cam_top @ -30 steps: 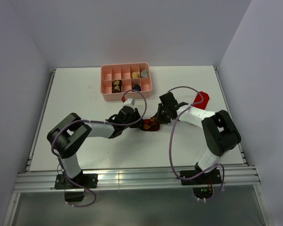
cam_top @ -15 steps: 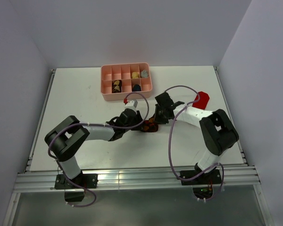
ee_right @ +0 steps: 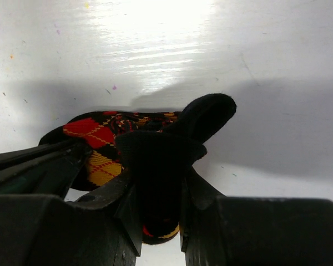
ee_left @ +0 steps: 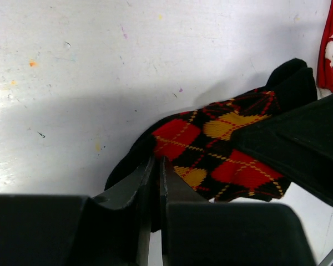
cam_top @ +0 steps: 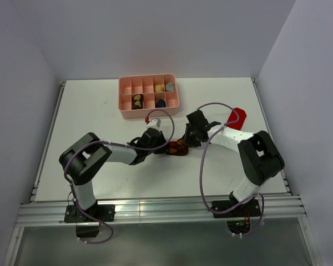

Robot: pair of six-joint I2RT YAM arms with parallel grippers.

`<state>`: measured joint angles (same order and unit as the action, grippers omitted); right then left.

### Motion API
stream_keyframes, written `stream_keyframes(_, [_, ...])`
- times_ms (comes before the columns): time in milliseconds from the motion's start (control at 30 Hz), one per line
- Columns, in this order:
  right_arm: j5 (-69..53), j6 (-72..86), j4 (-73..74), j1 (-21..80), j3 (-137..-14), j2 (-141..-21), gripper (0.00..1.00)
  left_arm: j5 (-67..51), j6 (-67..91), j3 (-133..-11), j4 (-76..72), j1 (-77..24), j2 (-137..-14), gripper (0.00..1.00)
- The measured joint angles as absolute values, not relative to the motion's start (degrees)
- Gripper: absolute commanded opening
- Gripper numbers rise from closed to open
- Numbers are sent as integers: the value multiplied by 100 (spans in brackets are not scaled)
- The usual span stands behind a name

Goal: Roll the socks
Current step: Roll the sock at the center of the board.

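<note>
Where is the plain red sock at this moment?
In the top view the red sock lies at the far right, just beyond the right arm and right of the pink tray.

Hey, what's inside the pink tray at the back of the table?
Four small bundles in separate compartments of the pink tray: two in the far row, two in the near row. The rest look empty. Nothing covers it.

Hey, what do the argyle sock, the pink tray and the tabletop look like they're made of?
The argyle sock: soft matte knit fabric; it folds and bunches limply. The pink compartment tray: probably moulded plastic, smooth, thin uniform walls. The tabletop: hard white painted or laminated board, slightly glossy, with glare and small scuffs.
</note>
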<state>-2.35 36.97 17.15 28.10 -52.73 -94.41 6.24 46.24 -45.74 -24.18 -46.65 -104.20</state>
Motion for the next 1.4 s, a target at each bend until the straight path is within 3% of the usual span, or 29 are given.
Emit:
stream_keyframes(533, [-462,3627,1658,2593,-5092,-9290,15,305,4692,-4528,-2541,-4480,-10453,13])
stream_keyframes(567, [-484,3625,1640,2574,-5063,-9273,15,290,4705,-4528,-2541,-4471,-10453,13])
stream_keyframes(667, [-537,3616,1636,2532,-5022,-9214,0,274,4724,-4528,-2545,-4445,-10453,13])
stream_keyframes(833, [-504,3612,1684,2547,-5074,-9220,0,220,4727,-4523,-2587,-4416,-10440,17])
stream_keyframes(1200, [97,3793,2255,3013,-5815,-9765,0,1131,4515,-4392,-2421,-4978,-9290,34])
stream_keyframes(1400, [226,3892,2552,3096,-6075,-9926,0,1691,4099,-4320,-2917,-5662,-9513,45])
